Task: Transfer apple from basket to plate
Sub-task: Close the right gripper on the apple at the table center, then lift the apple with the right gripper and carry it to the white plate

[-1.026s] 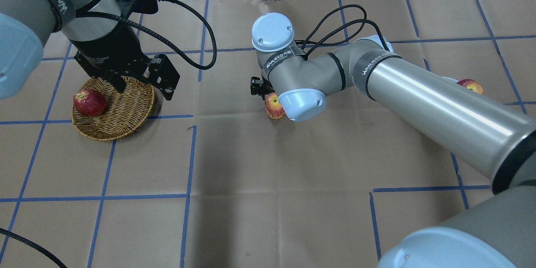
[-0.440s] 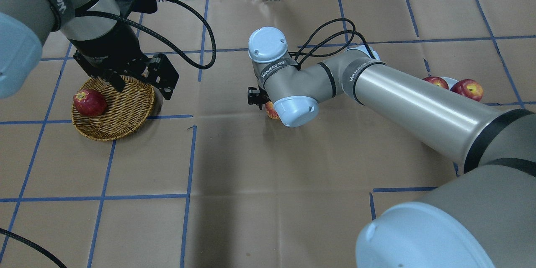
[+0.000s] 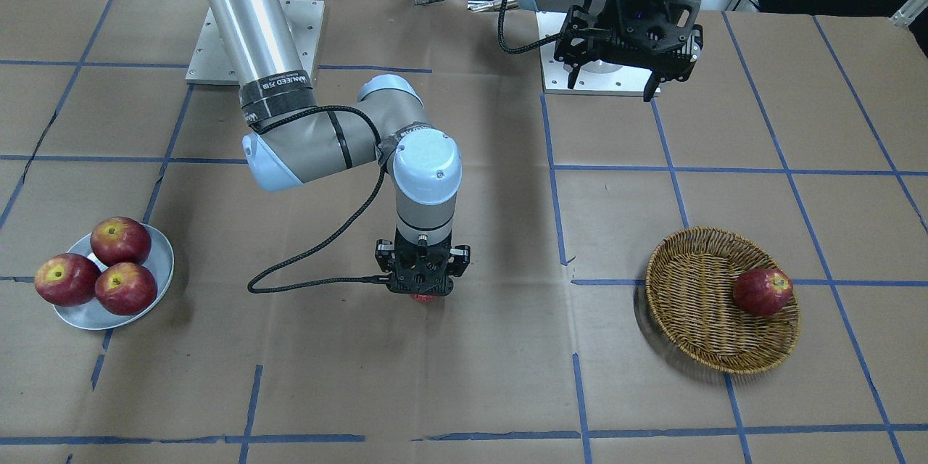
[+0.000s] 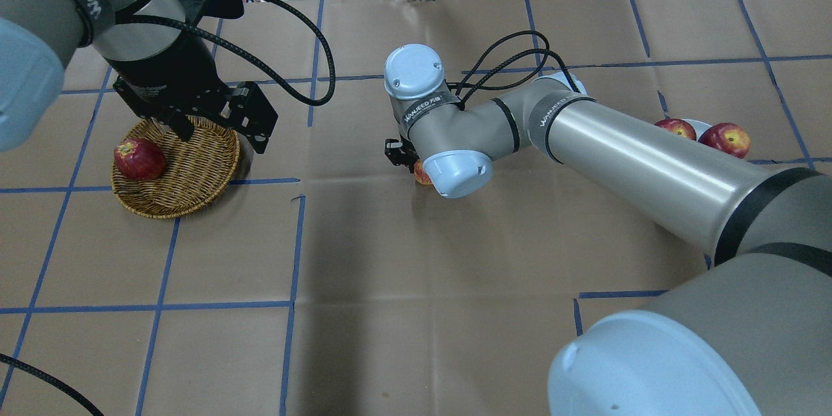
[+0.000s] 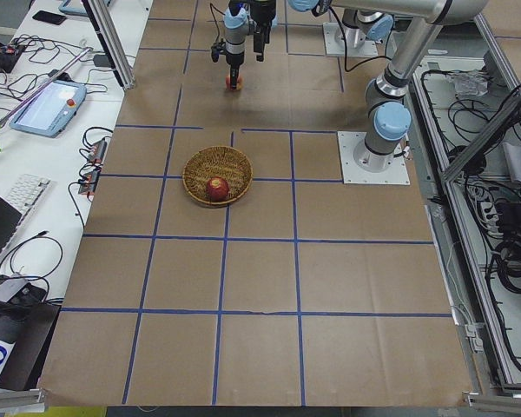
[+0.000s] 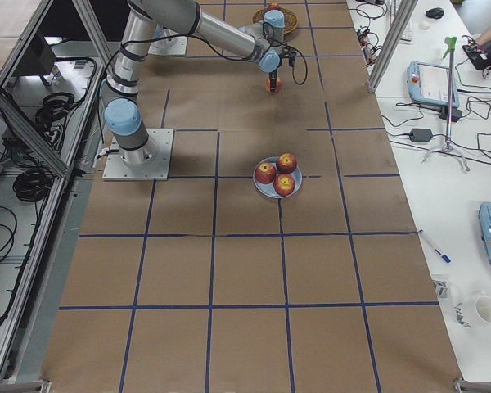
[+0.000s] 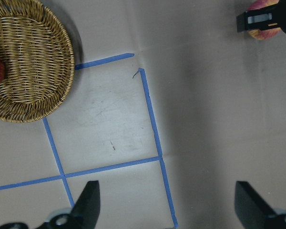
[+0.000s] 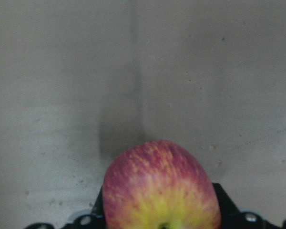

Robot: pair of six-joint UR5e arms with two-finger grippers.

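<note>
The apple [image 8: 162, 191], red with a yellow-streaked blush, fills the bottom of the right wrist view. My right gripper [image 3: 423, 284] stands upright over it at the middle of the table, its fingers still wide and starting to close around the apple. Only slivers of the apple show under the wrist in the overhead view [image 4: 421, 174] and the front view [image 3: 424, 298]. The wicker basket [image 4: 175, 198] holds one dark red apple [image 4: 138, 159]. My left gripper [image 4: 218, 133] hangs open and empty high over bare table beside the basket. The grey-white plate [image 3: 156, 261] carries three red apples [image 3: 119, 239].
The right arm's long forearm [image 4: 637, 162] crosses the table between the middle and the plate. A black cable [image 3: 312, 261] loops down beside the right wrist. Blue tape lines [image 4: 296, 240] grid the brown paper table cover.
The right wrist has shifted slightly left and lower over the apple, hiding most of it in the overhead view. The forearm's move has uncovered a second plate apple. The left arm has barely moved.
</note>
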